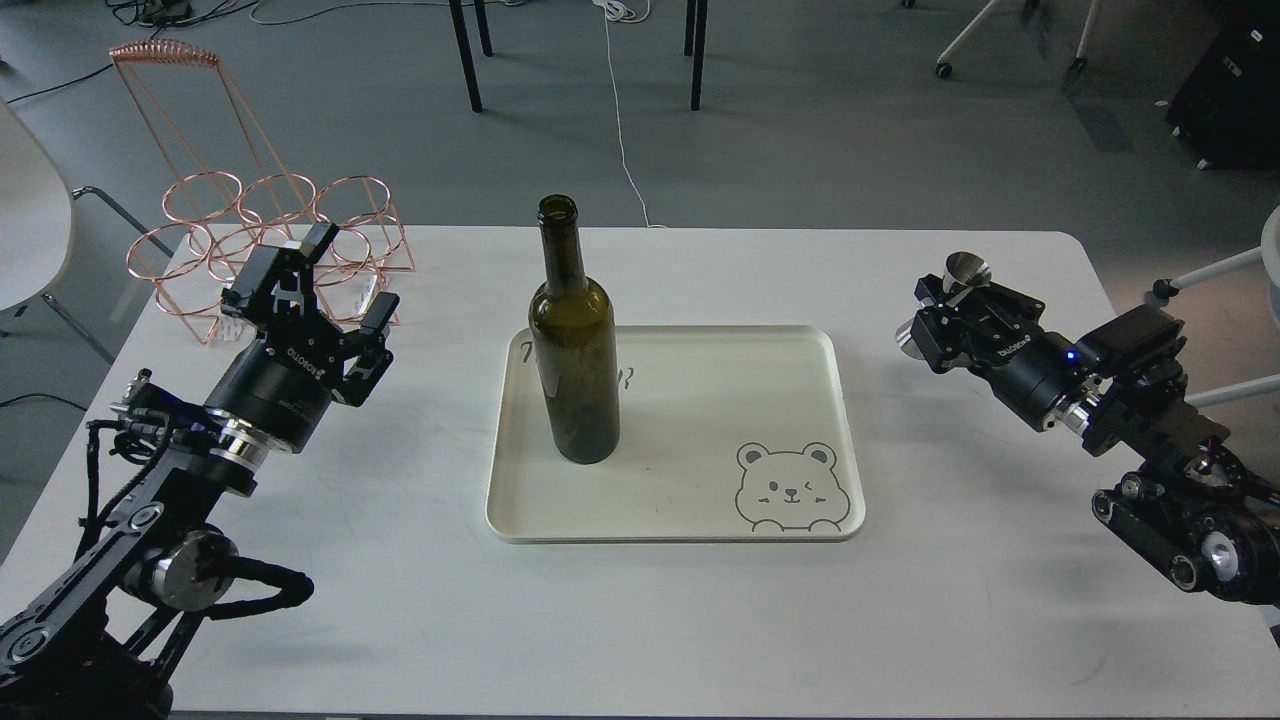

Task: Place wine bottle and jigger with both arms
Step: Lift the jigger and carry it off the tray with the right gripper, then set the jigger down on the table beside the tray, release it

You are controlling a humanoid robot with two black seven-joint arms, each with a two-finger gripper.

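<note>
The dark olive-green wine bottle (575, 340) stands upright on the left part of the cream tray (700, 520). My right gripper (945, 315) is shut on the silver jigger (966, 271) and holds it above the white table, to the right of the tray. The jigger's upper cone shows above the fingers and part of its lower cone shows at their left side. My left gripper (325, 290) is open and empty, well left of the bottle and just in front of the copper rack.
A copper wire bottle rack (265, 235) stands at the table's back left corner. The tray has a bear drawing (793, 487) at its front right. The white table (640, 620) ends near the bottom of the view. Chairs and table legs stand on the floor beyond.
</note>
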